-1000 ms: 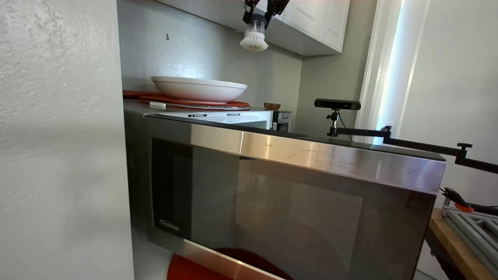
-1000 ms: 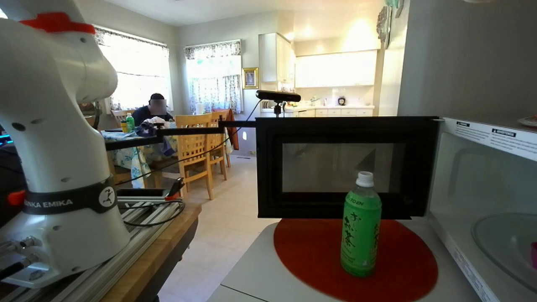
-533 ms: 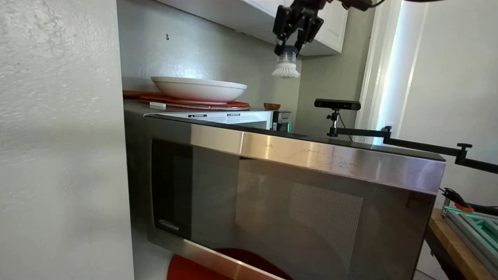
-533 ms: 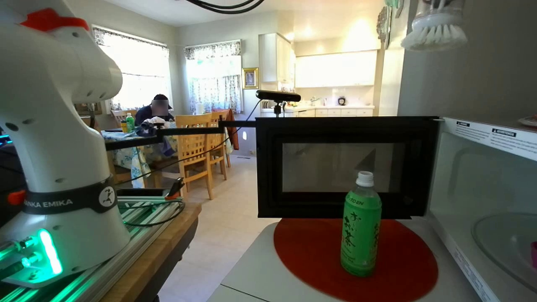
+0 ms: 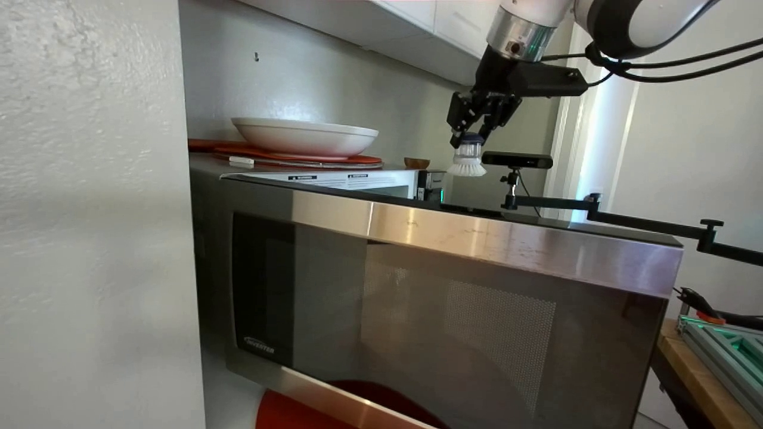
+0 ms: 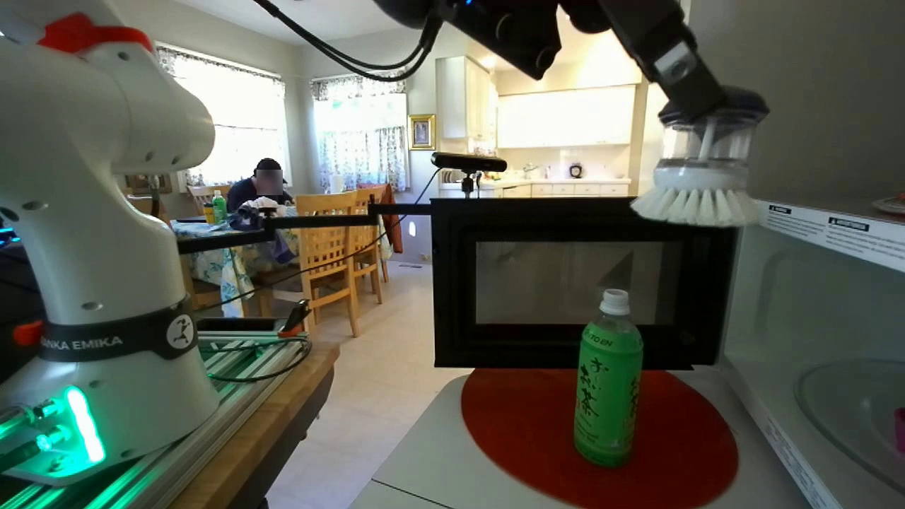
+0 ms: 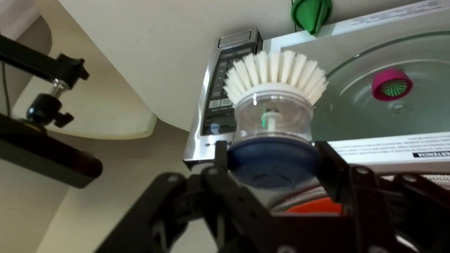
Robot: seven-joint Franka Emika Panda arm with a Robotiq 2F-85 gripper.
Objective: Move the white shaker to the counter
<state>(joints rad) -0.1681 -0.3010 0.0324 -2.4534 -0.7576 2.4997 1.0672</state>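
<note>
Near the front of the microwave, in mid-air, a white-bristled brush with a clear body is held. It is presumed to be the task's white shaker, no plain white container being made out. Its navy cap is clamped between the fingers of the gripper; bristles are pointed down, and the piece is hung clear of every surface in both exterior views.

Step in hand judged to be the carry; placement not yet made. Next, the brush should be lowered onto bare counter, kept level, and released only after contact, since some rocking on the bristles may be expected.

Surroundings noted: a green tea bottle is stood on a red mat, the swung-out door seen behind; both could be clipped by a low approach. A green cone-shaped piece is seen at the microwave's lip, and a pink scrubber on the glass turntable. A black camera on a boom must be avoided; its depth relative to the brush cannot be told.
</note>
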